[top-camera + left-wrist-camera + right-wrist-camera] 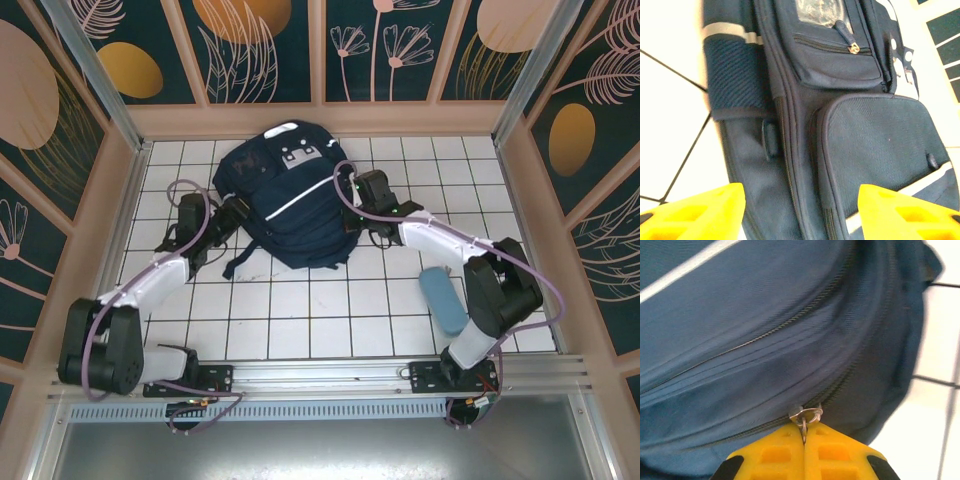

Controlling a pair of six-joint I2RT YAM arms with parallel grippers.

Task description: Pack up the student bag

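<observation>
The student bag [285, 200] lies flat on the white tiled floor at the back centre, dark navy with white stripes and a pale patch near its top. My left gripper [240, 210] is at the bag's left edge. In the left wrist view it [800, 215] is open, its yellow fingers [695, 212] apart over the bag's [865, 140] side seam and zip, holding nothing. My right gripper [352, 192] is at the bag's right side. In the right wrist view it [804, 429] is shut on a metal zipper pull [807, 416] of the bag [765, 330].
A light blue oblong pouch [443, 298] lies on the tiles at the right, beside the right arm's elbow. A black strap [240, 262] trails from the bag's lower left corner. Pink-framed walls [135, 190] close the floor in on three sides.
</observation>
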